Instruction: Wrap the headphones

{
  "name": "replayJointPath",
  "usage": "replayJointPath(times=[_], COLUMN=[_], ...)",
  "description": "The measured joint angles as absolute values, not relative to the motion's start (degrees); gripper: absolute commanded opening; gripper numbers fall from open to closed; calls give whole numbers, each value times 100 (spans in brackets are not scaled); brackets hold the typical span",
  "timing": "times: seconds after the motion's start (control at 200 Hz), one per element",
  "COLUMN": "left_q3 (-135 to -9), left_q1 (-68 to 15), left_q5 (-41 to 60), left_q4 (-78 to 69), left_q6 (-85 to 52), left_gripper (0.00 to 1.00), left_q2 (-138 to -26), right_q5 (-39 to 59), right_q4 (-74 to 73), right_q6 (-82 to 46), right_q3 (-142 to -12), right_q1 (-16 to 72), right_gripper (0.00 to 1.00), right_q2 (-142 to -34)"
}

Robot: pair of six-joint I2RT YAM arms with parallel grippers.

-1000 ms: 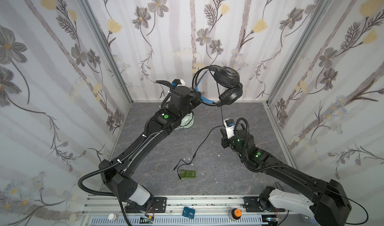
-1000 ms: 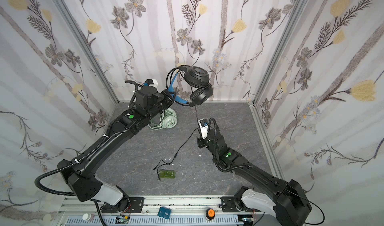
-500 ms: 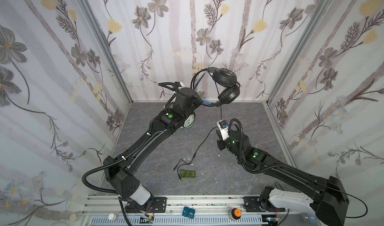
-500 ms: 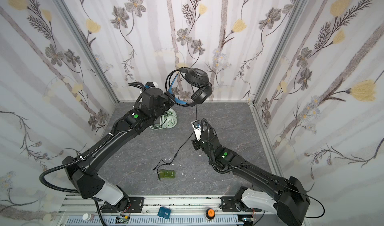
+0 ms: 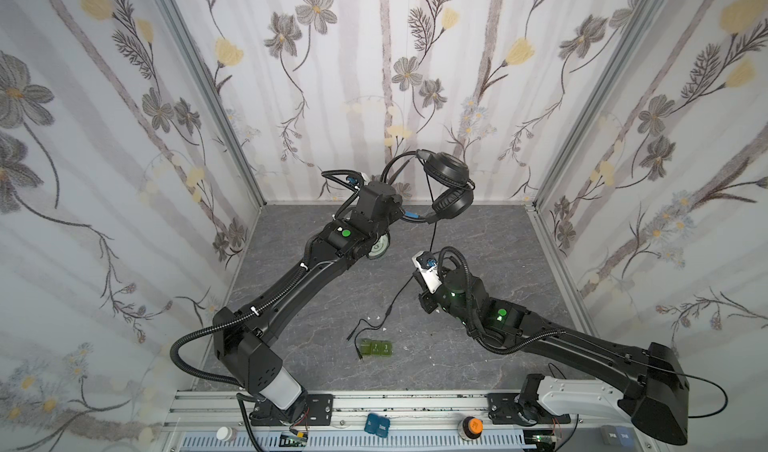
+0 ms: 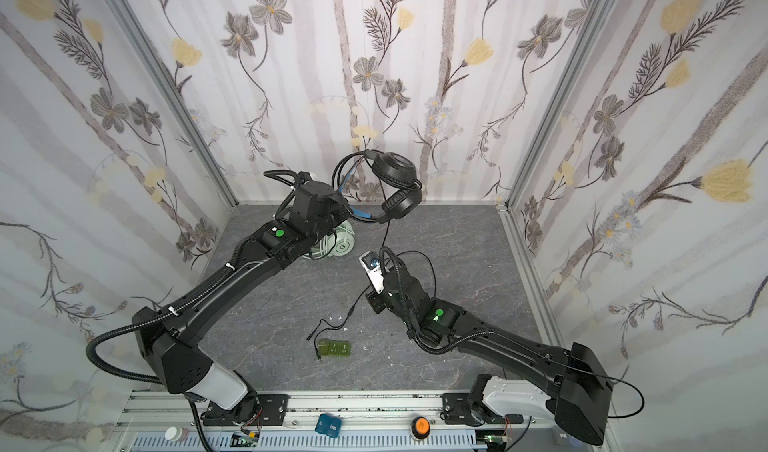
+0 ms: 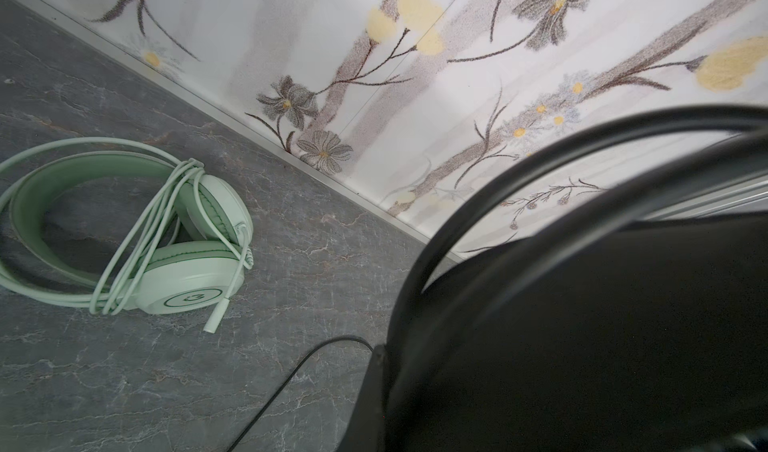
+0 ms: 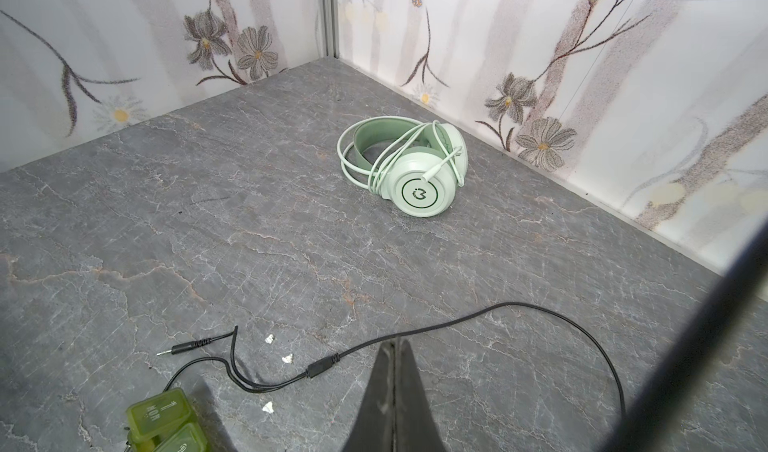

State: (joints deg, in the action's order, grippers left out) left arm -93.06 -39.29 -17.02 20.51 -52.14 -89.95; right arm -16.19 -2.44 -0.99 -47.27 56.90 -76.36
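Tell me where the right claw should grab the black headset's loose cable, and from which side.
Pinch the black cable on the straight run just past its splitter, coming down from above, jaws across it. There it appears to lie flat and single; nearer the plugs it forks and curls.

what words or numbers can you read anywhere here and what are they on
"1", "MON": a lid of the green pill box, right wrist view.
"2", "3": its other lids, in both top views; print under them too small.
Round logo, no letters: mint headphones.
Too blurred: blue box on the front rail.
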Motion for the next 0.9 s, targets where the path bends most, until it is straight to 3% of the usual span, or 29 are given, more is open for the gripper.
replayJointPath(times=[0.4, 0.899], left_q3=[-9303, -9452], left_q1=[-3802, -3815], left_q5=[-1494, -1973], left_q4=[2010, 2526], left_q6=[-5483, -4842], left_gripper=[0, 0], left_q2=[-8672, -8978], right_q5=[-1214, -1131], right_q4=[-333, 40], right_q6=[-429, -401], right_q3=[-4447, -5129], right_q1=[5330, 6005], right_gripper=[0, 0], right_q2=[-7649, -7603])
